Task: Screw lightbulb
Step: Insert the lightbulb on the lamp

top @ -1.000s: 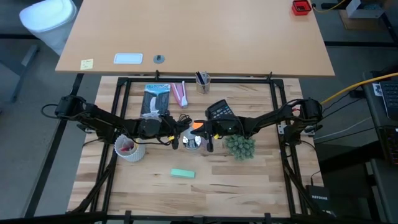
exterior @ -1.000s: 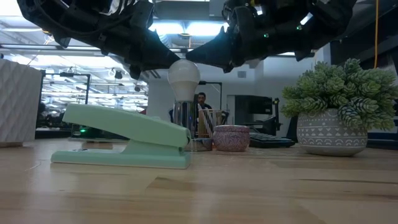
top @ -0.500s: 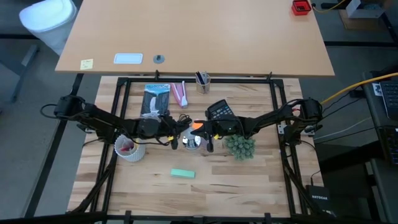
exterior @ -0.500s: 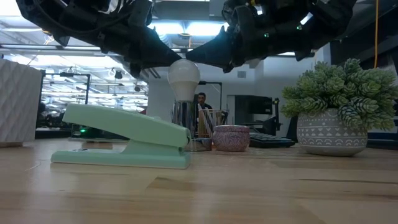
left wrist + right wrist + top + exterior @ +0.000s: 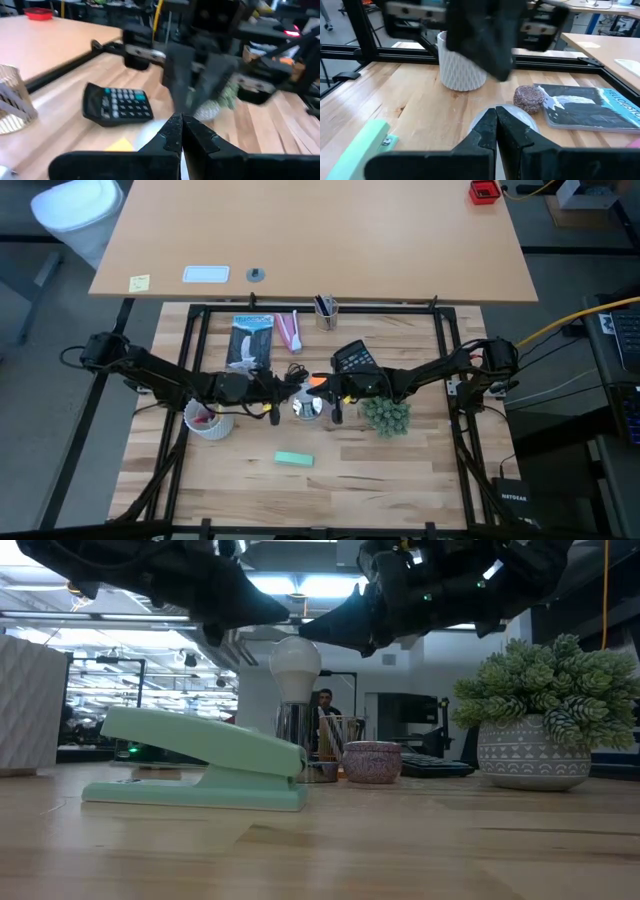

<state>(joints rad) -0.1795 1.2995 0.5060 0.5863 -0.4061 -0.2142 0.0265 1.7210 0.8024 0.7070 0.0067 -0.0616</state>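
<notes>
Near the tabletop's (image 5: 330, 470) left edge, a white ribbed cup (image 5: 207, 419) with something red inside; just right of it, left gripper (image 5: 283, 393) raised above the tabletop's middle, fingers pressed together in its wrist view, nothing pinched, its tip just left of the bulb (image 5: 296, 661) in the low view and seemingly apart from it; toward the far edge, a black-and-blue packet (image 5: 250, 338) lying flat, a pink item (image 5: 288, 331) beside it, and a mesh pen cup (image 5: 326, 311) at the far edge's middle; toward the near edge, a mint stapler (image 5: 293, 459) lying alone, large in the low view's foreground; at the tabletop's middle, bulb upright, dome up, base set into a shiny metal holder (image 5: 296, 732), between the two grippers; beside the holder in the low view, a small pinkish round tin (image 5: 372, 761); just right of the bulb, right gripper (image 5: 331, 392) also raised, fingers pressed together with nothing between them, tip close to the bulb's upper right side, contact not clear; behind it, a black calculator (image 5: 352, 357) tilted on the tabletop; right of centre, a potted green plant (image 5: 386, 416) in a pale patterned pot, near the right arm; in the room beyond, a person (image 5: 323, 700) partly hidden behind the holder.
</notes>
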